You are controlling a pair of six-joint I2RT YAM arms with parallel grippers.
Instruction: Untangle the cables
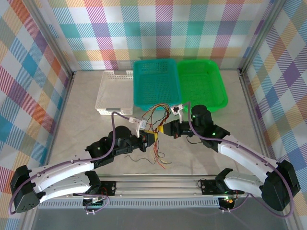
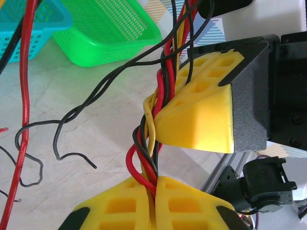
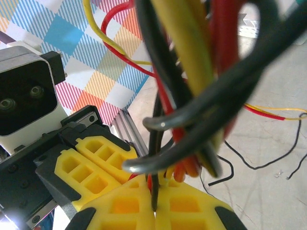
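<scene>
The cables [image 1: 159,125] form a twisted bundle of red, yellow, black and orange wires just in front of the teal basket. My left gripper [image 1: 152,137] and right gripper [image 1: 166,130] meet tip to tip at the bundle, each shut on it. In the left wrist view my left gripper [image 2: 154,194] clamps the twisted strands [image 2: 151,143], with the right gripper's yellow fingers [image 2: 201,112] right above. In the right wrist view my right gripper [image 3: 154,203] pinches black and red strands; the cables [image 3: 192,72] loom blurred above. Loose ends [image 1: 158,159] trail on the table.
A teal basket [image 1: 156,79], a green basket [image 1: 201,84] and a white basket [image 1: 114,88] stand side by side at the back. The arms' metal rail [image 1: 158,184] runs along the near edge. Plaid walls close in the table on three sides.
</scene>
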